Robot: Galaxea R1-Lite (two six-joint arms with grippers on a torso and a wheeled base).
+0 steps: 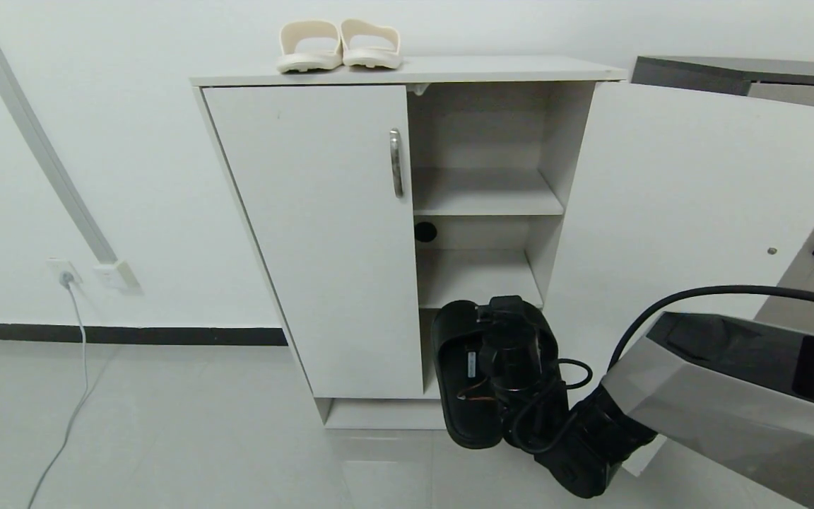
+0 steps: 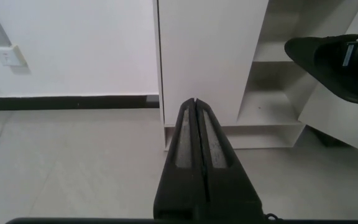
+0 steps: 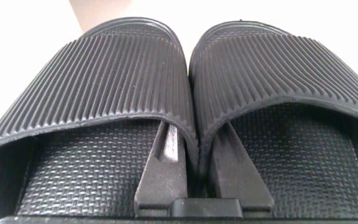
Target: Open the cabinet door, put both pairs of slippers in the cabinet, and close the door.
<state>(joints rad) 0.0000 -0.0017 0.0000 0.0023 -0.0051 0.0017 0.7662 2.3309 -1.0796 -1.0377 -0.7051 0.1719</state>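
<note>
Right tool (image 3: 195,135) inside black slippers (image 3: 135,74)

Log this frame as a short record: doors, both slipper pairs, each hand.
Doors: right door open, left door closed
Cream slippers: side by side on top of the cabinet
Black slippers: pinched together in the right hand, low in front of the cabinet's open side
Left hand: shut, empty, facing the cabinet
</note>
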